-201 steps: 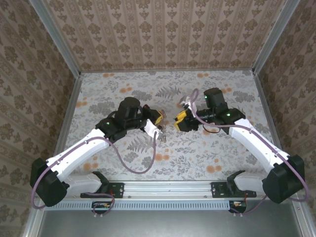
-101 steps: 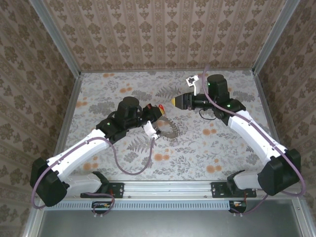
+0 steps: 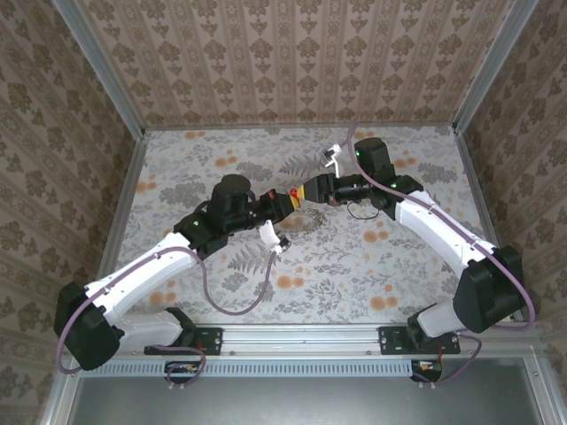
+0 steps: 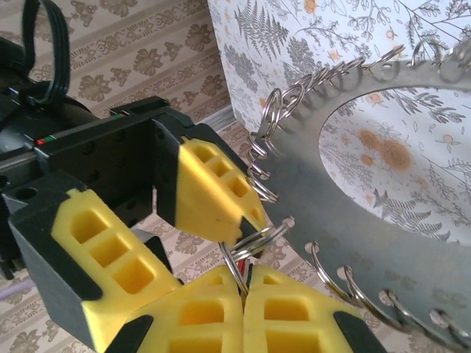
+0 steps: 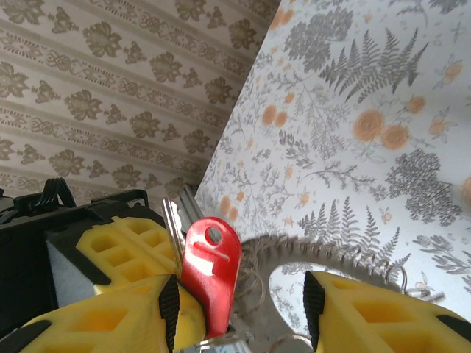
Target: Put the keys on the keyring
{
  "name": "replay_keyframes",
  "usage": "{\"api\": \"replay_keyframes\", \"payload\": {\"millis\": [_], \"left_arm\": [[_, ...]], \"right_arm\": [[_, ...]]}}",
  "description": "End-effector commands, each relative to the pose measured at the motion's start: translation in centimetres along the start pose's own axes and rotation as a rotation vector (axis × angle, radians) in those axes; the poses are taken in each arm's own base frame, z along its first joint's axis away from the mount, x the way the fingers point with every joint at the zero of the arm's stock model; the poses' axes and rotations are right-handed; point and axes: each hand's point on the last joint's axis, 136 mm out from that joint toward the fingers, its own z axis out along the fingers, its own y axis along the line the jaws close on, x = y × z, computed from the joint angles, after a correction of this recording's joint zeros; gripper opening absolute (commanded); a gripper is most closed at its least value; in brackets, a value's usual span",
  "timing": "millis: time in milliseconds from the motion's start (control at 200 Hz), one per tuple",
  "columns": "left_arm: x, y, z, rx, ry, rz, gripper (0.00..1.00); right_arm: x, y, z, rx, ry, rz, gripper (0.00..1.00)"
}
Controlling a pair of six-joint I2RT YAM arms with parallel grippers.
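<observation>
aligning key to ring, not threaded yet
left tool [image 4: 246,294] clenched on red-headed metal key [image 5: 212,268] at rim of grey toothed metal keyring [image 4: 291,184]; right tool [image 5: 239,312] released around them. Next, probably: right steadies ring.

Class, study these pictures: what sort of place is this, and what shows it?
Probably a robot test cell, not a home: a left arm and right arm bolted to a metal rail, with wallpapered panels boxing in a floral-covered table.
</observation>
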Motion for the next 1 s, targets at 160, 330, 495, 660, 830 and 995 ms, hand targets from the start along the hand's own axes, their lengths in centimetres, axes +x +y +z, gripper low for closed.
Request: {"api": "replay_keyframes", "payload": {"millis": [160, 330, 495, 660, 830, 995], "left_arm": [[-1.4, 1.7, -0.1, -0.086, -0.06, 0.047, 0.0], [-2.0, 2.0, 0.1, -0.101, -0.07, 0.061, 0.0], [-1.5, 2.4, 0.0, -0.109, -0.047, 0.05, 0.0], [-0.9, 2.6, -0.2, -0.115, -0.02, 0.032, 0.0], [-0.5, 2.1, -0.3, -0.102, 0.007, -0.022, 0.15], [-0.6, 1.4, -0.8, -0.093, 0.022, -0.129, 0.39]], "right_arm": [[0.0, 2.8, 1.1, -0.164, 0.058, -0.034, 0.45], [0.8, 3.9, 1.2, -0.261, 0.115, -0.031, 0.36], [1.7, 5.1, 0.4, -0.303, 0.159, -0.06, 0.25], [2.3, 4.8, 0.3, -0.308, 0.19, -0.037, 0.08], [1.0, 4.8, 0.2, -0.275, 0.138, -0.075, 0.0], [-1.1, 6.1, -0.9, -0.234, -0.004, -0.247, 0.0]]}}
